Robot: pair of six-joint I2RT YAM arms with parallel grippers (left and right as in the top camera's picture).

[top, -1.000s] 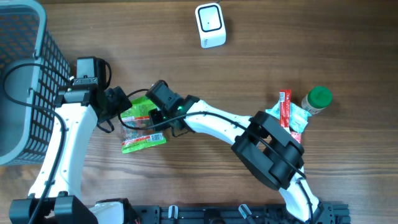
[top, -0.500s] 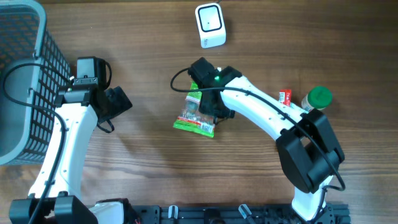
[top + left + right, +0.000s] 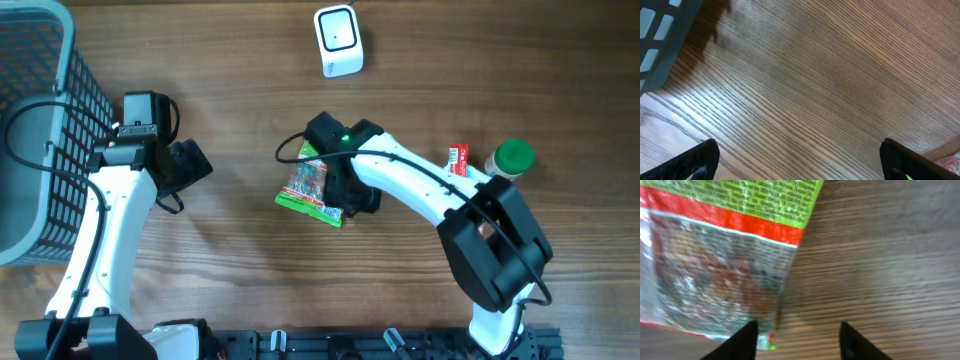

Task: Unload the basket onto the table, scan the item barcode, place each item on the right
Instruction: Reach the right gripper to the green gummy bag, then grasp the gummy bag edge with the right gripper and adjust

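The packet [image 3: 312,190] lies on the tabletop [image 3: 520,60], well apart from the scanner [image 3: 337,40]; the right end effector [image 3: 797,336] is spread over its edge, with nothing pinched; the left end effector [image 3: 802,162] is spread wide and empty. The step is judged a re-gripping; next, the packet needs to be pinched and its barcode turned toward the scanner.

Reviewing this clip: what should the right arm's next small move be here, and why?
Probably lift the right tool straight up, clear of the green and red clear-plastic snack packet. Its jaws stand apart with only wood between them, and the packet lies loose on the wooden table, short of the white box-shaped scanner, so a fresh approach seems needed.
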